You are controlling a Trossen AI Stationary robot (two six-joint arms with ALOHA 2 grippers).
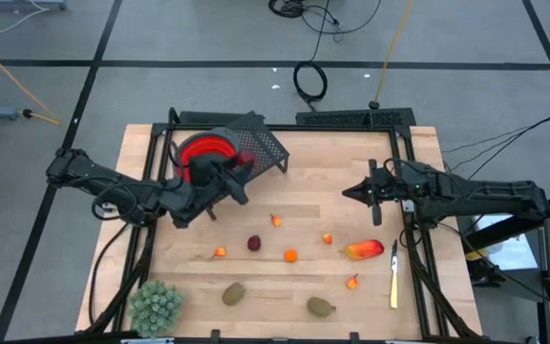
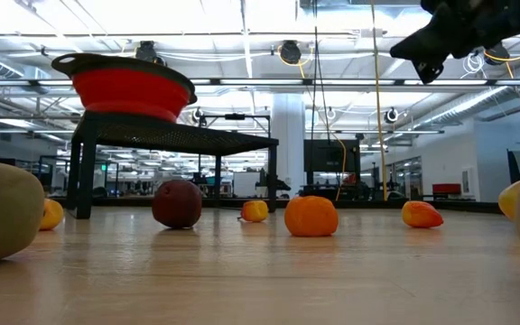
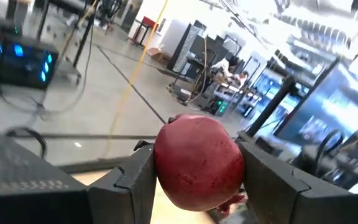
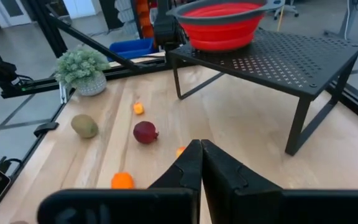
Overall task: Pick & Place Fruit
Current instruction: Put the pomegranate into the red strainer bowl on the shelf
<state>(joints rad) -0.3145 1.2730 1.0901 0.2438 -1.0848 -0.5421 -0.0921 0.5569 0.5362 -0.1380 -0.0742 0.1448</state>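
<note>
- Red pomegranate (image 3: 199, 163) was pinched between the jaws of the left gripper (image 3: 194, 180), held up beside the red bowl (image 1: 201, 150) on the black rack (image 1: 256, 143), clear of the bench (image 1: 304, 191).
- Right gripper (image 4: 201, 163) hovered over the bench's right side, jaws pressed together, holding nothing.
- Remaining fruit lay on the bench: a second pomegranate (image 1: 254, 244), an orange (image 1: 290, 255), a mango (image 1: 364, 250), two kiwis (image 1: 233, 294) near the front edge, and several tiny orange bits.
- Knife (image 1: 393, 277) lay just right of the mango.
- Pale green plant (image 1: 155, 306) stood at the front-left corner.
</note>
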